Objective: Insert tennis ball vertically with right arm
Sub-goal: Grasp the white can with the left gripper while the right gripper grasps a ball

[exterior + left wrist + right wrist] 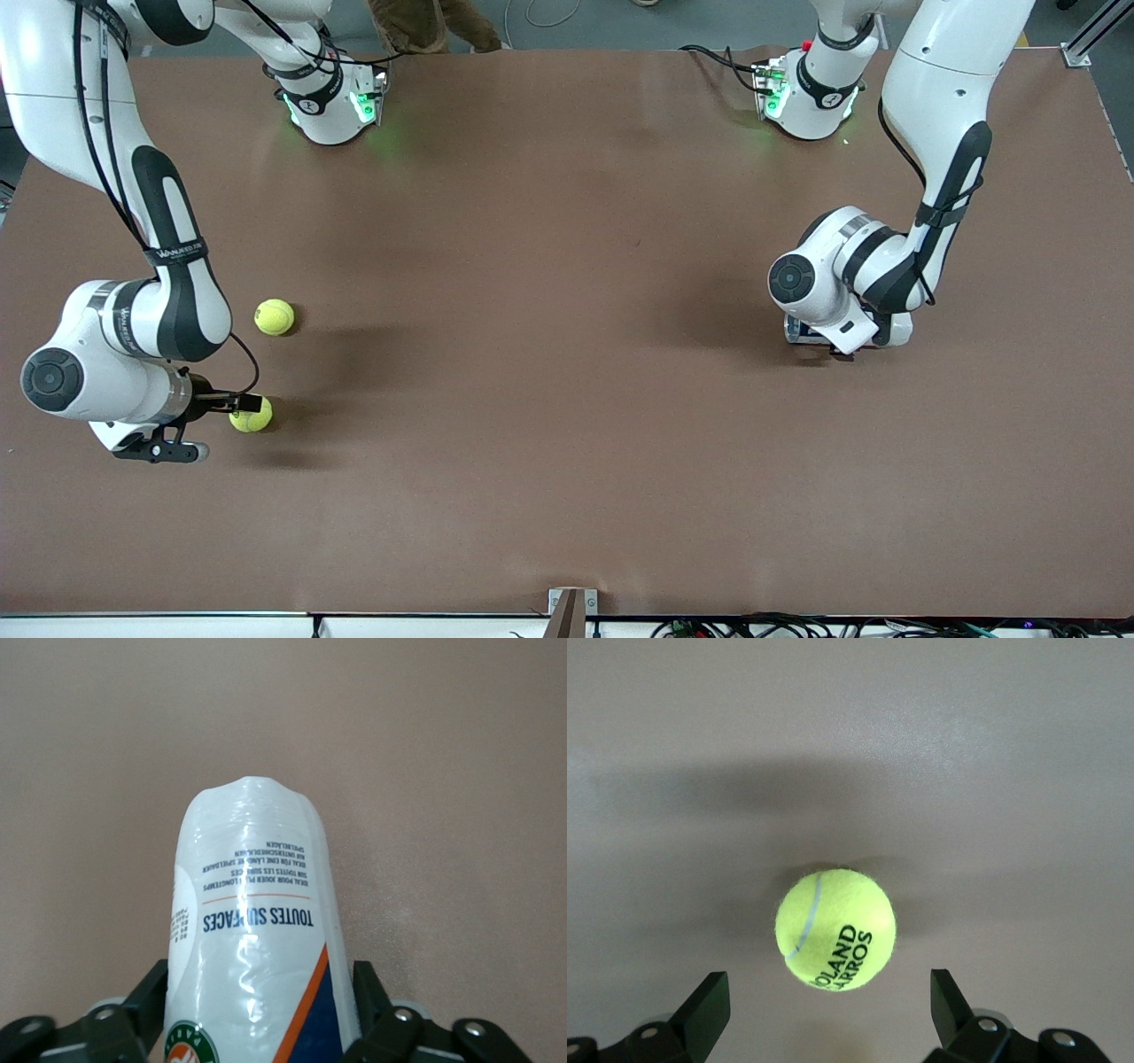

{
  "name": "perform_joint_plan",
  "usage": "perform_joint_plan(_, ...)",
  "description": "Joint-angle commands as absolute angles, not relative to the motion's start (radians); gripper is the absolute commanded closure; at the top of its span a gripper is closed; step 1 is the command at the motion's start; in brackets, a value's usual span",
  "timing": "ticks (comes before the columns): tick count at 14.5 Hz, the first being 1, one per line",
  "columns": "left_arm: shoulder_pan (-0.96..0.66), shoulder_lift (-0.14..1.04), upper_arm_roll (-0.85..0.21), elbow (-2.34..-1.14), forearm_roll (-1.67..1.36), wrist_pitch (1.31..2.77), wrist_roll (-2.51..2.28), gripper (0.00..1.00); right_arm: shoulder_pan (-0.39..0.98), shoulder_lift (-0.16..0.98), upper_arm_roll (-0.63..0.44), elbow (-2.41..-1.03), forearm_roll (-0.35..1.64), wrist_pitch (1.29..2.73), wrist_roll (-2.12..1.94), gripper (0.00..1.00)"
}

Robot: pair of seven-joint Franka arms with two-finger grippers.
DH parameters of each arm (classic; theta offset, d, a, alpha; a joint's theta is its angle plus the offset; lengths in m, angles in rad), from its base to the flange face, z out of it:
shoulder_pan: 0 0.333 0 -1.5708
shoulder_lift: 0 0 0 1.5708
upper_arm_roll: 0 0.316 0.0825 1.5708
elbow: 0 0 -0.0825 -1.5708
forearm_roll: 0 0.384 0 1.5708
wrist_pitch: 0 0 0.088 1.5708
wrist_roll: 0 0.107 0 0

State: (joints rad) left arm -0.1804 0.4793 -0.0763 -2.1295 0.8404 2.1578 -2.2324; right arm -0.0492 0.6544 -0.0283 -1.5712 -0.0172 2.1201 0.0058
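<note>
A yellow tennis ball [252,416] lies on the brown table at the right arm's end. My right gripper [208,430] is low over the table right beside it, open and empty. In the right wrist view the ball [835,929] lies just ahead of the open right gripper [830,992], apart from both fingers. My left gripper [837,341] is low over the table at the left arm's end. It [266,983] is closing on a white tennis-ball can [252,930] with blue and orange print. The can is almost hidden under the hand in the front view.
A second yellow tennis ball [275,317] lies on the table [549,354], farther from the front camera than the first. The two arm bases [332,106] [811,97] stand along the table's edge farthest from the front camera.
</note>
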Motion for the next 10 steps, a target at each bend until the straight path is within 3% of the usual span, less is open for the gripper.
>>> perform_joint_plan(1,-0.172,0.482,-0.08,-2.137,0.862,2.171,-2.249,0.2,-0.066,0.661,-0.017,-1.574,-0.02,2.138,0.003,0.0)
perform_joint_plan(10,-0.172,0.48,-0.08,-2.129,0.861,2.171,-2.264,0.28,-0.077,0.721,-0.014,-1.574,-0.018,2.171,0.003,0.0)
